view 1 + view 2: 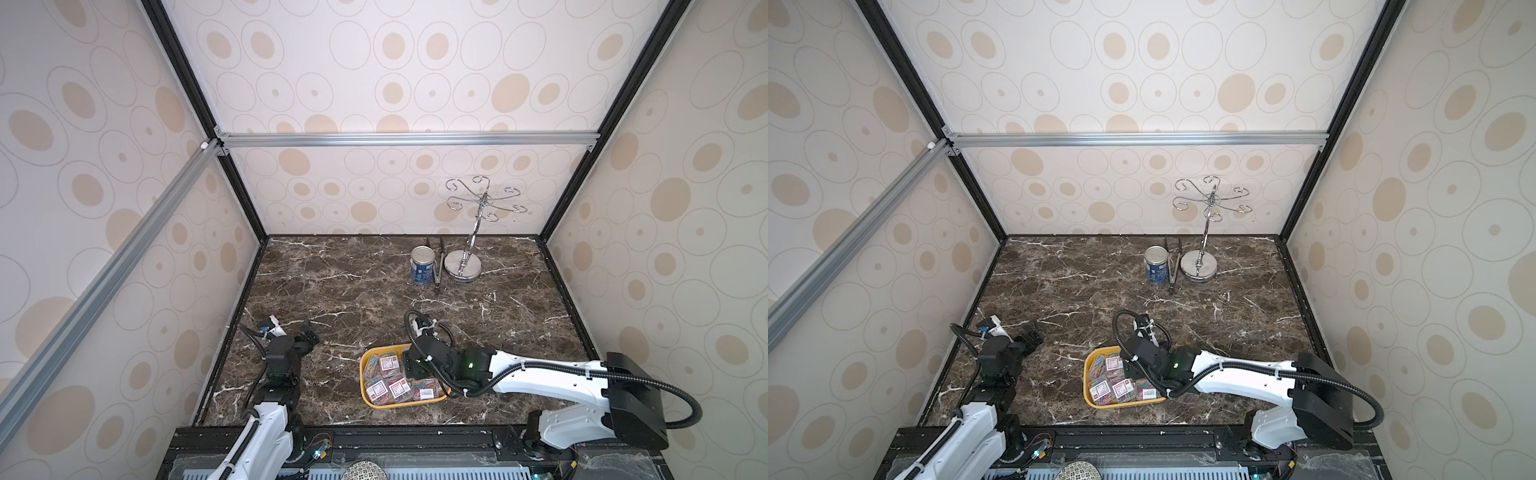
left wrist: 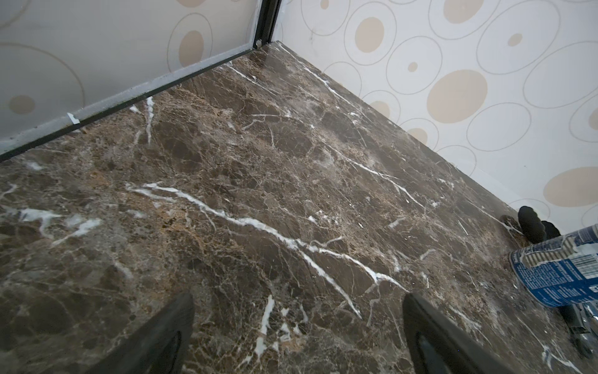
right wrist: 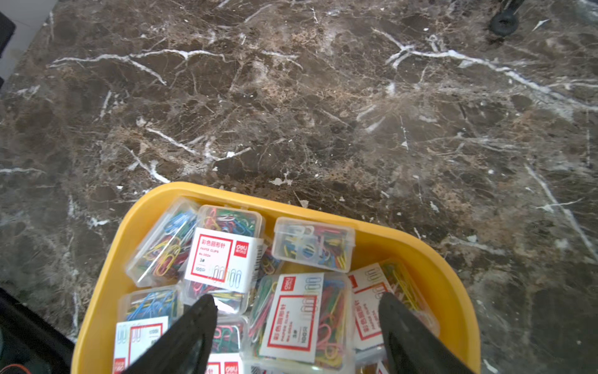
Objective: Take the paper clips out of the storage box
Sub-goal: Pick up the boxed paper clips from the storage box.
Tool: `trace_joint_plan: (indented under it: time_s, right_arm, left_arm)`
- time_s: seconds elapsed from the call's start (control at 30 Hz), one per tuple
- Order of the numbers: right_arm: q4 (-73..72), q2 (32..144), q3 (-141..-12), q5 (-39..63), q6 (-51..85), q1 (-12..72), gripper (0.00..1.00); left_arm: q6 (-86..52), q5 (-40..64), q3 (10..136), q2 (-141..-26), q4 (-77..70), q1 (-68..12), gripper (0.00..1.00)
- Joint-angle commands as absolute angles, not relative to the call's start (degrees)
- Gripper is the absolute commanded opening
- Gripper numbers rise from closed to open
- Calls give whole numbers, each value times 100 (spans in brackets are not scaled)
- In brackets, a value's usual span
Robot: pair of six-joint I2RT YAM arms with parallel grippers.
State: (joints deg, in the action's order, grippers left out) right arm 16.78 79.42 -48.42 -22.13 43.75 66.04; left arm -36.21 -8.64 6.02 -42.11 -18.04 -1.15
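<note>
yellow storage box (image 3: 108, 291) of clear cases, multicoloured paper clips (image 3: 304, 317), red-and-white labels. around the box, dark brown table (image 3: 291, 97) veined white. beyond the box, blue-labelled tin can (image 1: 422, 266); cream walls (image 1: 374, 62) with tan ovals.

the storage box (image 1: 363, 376) sits on the counter (image 1: 353, 291) near its front edge, a little right of the middle, between the two arms. the paper clips (image 1: 390, 374) lie inside it, packed close and partly stacked, some flat, some leaning. the right end effector (image 3: 296, 298) hangs over the right part of the box, one finger on either side of a case. the left end effector (image 2: 299, 296) is well apart to the left, over the counter near the left wall. far back, right of the middle, stand the tin can (image 1: 422, 264), the tongs (image 1: 438, 268) just beside it on the right, and the hook stand (image 1: 462, 266) right of the tongs.
</note>
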Motion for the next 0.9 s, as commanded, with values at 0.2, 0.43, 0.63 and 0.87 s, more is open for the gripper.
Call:
trace_joint_plan:
  time_s: [0.2,0.43,0.63,0.87]
  right_arm:
    - [2050,8219,-4914,-2523,4780,6433,74]
    - [2438,8624,-5415,-3029,4567,6429,74]
    - [2932,9279,-6073,-3106,4544,6434,74]
    - [2624,9383,-5996,-2847,4648,6434,74]
  left_arm:
    - [-3647,-870,650,-4105,-1920,-137,100]
    - [-3657,-879,608,-4026,-1925,-138,100]
    - [-3676,-912,585,-3948,-1911,-141,100]
    - [-3693,-940,577,-3929,-1898,-140,100]
